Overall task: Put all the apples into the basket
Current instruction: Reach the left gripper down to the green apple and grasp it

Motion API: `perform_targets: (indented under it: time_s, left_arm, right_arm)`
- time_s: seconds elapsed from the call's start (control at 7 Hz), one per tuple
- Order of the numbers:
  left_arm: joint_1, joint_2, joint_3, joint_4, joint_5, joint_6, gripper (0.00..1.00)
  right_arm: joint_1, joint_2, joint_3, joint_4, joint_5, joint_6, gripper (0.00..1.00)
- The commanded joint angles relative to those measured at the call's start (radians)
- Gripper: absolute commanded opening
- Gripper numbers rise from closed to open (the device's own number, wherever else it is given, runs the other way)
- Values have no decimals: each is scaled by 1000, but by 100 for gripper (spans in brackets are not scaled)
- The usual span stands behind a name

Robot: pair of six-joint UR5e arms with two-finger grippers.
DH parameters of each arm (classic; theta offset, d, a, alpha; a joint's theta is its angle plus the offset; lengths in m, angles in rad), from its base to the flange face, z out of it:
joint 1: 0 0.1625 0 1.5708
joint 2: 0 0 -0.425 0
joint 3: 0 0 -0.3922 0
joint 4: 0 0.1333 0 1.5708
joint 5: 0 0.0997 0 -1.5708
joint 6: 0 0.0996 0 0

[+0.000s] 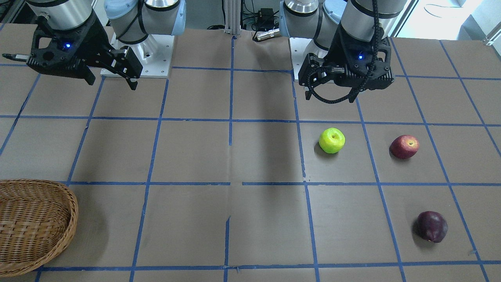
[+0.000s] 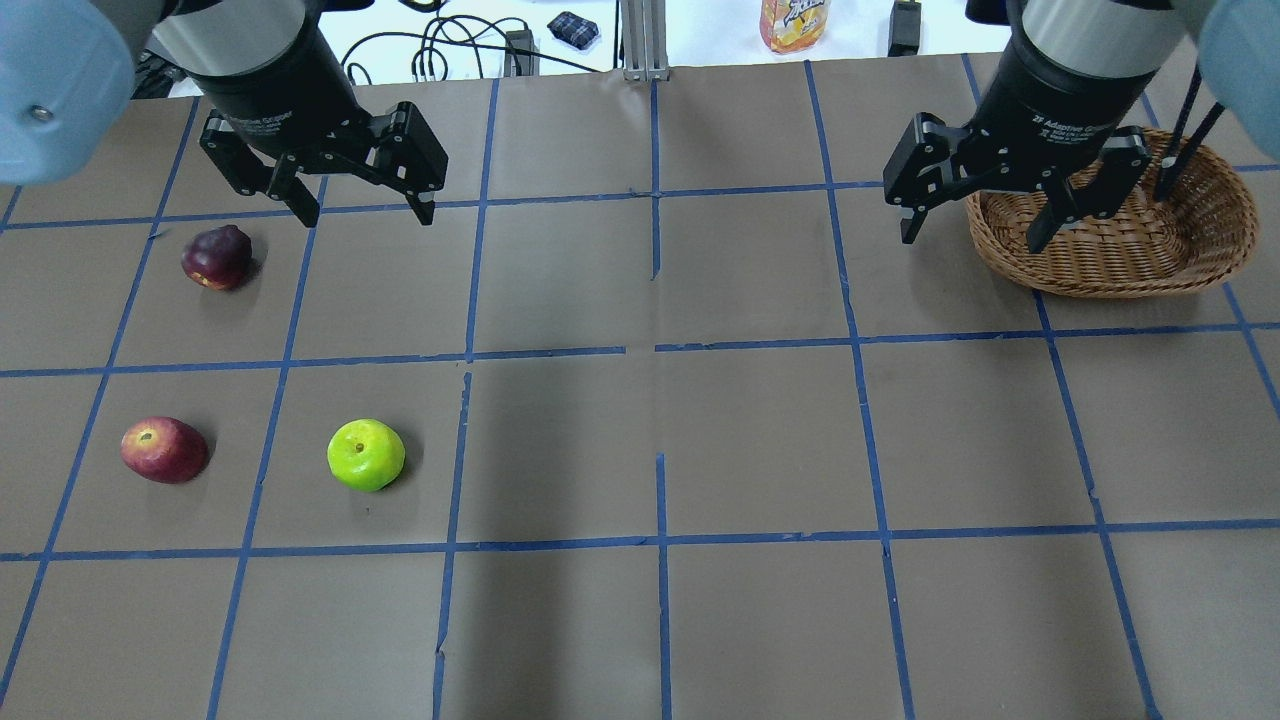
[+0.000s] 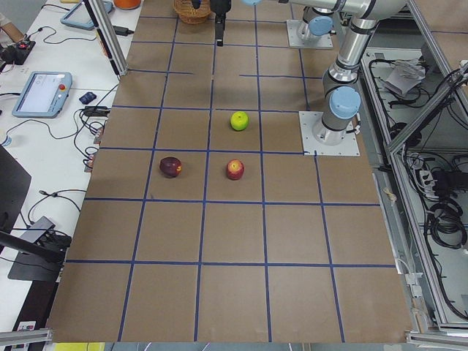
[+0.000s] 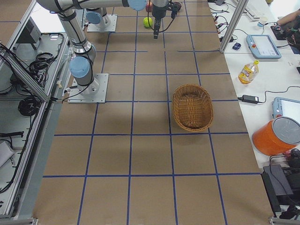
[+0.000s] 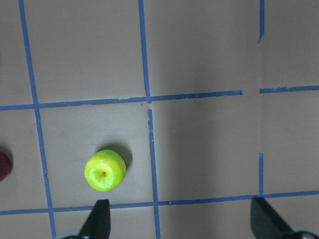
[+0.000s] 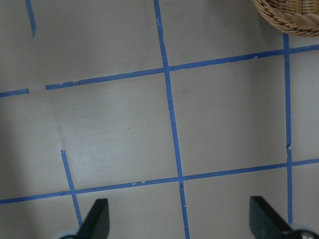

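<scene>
Silver arm tubes [image 1: 62, 13], pale blue joint caps [image 1: 178, 21]; black left gripper [image 2: 370, 216] with a looped braided cable [image 1: 332, 101]; black right gripper [image 2: 972, 238] with white lettering [image 2: 1065, 125]; small blue lights [image 1: 360, 57].

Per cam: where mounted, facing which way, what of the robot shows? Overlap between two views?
Overhead: behind, over the shoulders, looking forward-down; left gripper, right gripper.
Front-facing: across table, looking back and down; both grippers, sides mirrored.
Exterior left: table's left end; left arm nearest.
Exterior right: opposite end; right arm nearest.
Left wrist: down past open jaws at green apple.
Right wrist: down past open jaws; basket edge.
Shared: overhead, front-facing both show green apple, red apple, maroon apple, basket.
</scene>
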Motion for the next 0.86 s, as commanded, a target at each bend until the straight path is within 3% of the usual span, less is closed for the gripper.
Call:
perform_targets:
  time_s: [0.0,0.29,0.43,0.71]
  left_arm:
    - [3,-1,-1,4,0,-6,100]
    - [14,-16,-6,1,1,11,100]
    - [81,-18,-53,3,-3,86,100]
    - [225,-13,-262,170,-8,289,100]
  right_arm:
    - [-1,1,1,1,-4,0,100]
    - [0,1,1,1,-5,-1,100]
    - [0,-1,1,1,-5,-1,100]
    - [0,-1,2,0,-5,-1,100]
